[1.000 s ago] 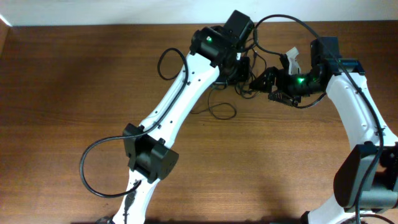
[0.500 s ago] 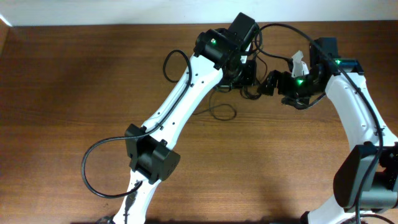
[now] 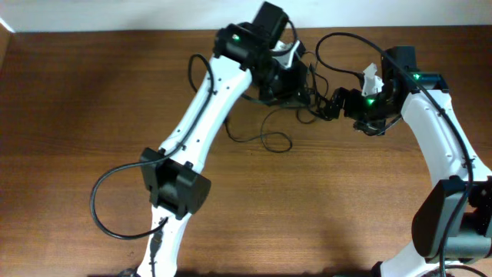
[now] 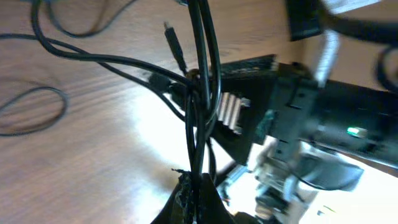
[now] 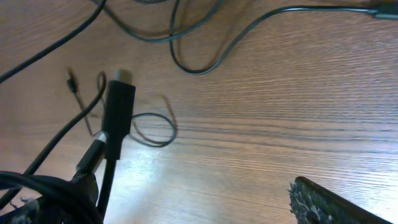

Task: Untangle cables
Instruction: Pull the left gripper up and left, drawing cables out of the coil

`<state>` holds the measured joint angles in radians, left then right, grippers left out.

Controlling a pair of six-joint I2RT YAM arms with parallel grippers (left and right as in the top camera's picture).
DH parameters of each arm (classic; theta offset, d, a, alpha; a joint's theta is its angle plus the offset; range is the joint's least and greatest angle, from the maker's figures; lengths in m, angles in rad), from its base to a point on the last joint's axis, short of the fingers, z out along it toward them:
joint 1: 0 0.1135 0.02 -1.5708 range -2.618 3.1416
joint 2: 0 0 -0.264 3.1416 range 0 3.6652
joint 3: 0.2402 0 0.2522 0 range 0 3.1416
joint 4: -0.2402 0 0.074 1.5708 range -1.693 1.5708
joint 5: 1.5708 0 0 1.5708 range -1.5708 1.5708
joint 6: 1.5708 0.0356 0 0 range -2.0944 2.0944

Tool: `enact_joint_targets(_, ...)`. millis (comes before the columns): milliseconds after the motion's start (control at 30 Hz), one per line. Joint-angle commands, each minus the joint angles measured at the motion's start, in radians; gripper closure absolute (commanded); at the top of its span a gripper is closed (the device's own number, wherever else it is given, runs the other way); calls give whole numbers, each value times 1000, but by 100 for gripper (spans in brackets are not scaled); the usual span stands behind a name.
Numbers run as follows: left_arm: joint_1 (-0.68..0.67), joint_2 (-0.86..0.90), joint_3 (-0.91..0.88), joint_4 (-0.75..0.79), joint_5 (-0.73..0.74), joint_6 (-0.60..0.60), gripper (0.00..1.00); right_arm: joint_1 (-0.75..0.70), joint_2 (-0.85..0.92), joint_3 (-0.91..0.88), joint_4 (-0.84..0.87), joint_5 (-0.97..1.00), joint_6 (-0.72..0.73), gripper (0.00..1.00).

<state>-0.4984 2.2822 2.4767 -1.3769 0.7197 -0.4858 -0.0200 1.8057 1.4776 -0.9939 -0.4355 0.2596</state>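
The left fingers (image 4: 198, 202) are closed on a bunch of the cables (image 4: 200, 93). In the left wrist view several thin black strands run taut out of the fingertips and cross one another a short way out, above the wooden worktop (image 3: 77, 115). One strand ends in a small dark plug (image 4: 174, 43) hanging just beside the bunch.

From overhead, the tangle sits near the far edge of the worktop, between the ends of the two arms. A slack loop (image 3: 273, 142) of cable trails from the tangle and lies flat on the wood on the near side.

The right fingers (image 5: 323, 202) are spread wide and hold nothing, with bare wood showing between them. They point at the tangle from just beside it. In the right wrist view a black connector (image 5: 119, 109) with a silvery tip stands close to the finger at the lower left, and a thin little jack (image 5: 71, 81) is beside it. Whether either one touches the wood cannot be told.
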Motion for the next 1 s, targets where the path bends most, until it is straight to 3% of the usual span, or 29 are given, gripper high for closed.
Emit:
enact_joint_targets(0,89,-20,11,-9,193,32,100,-13,4,-2,-4,108,11,2)
enact_joint_targets(100,136,-20,11,-21,238,32,99,-13,4,-2,-4,114,11,2)
enact_joint_targets(267,206,-20,11,-12,441,32,99,-13,4,-2,-1,114,11,2)
enact_joint_targets(467,240,-20,11,-13,471,32,99,-13,4,-2,-1,86,7,2)
enact_joint_targets(733,245,-20,11,-12,463,32,100,-13,4,-2,26,-242,-58,2)
enact_joint_targets(867,246,-20,11,-12,514,31,100,-13,4,-2,23,-204,-72,2)
enact_joint_targets(967,246,-20,11,-12,562,32,99,-13,4,-2,4,-32,-68,1)
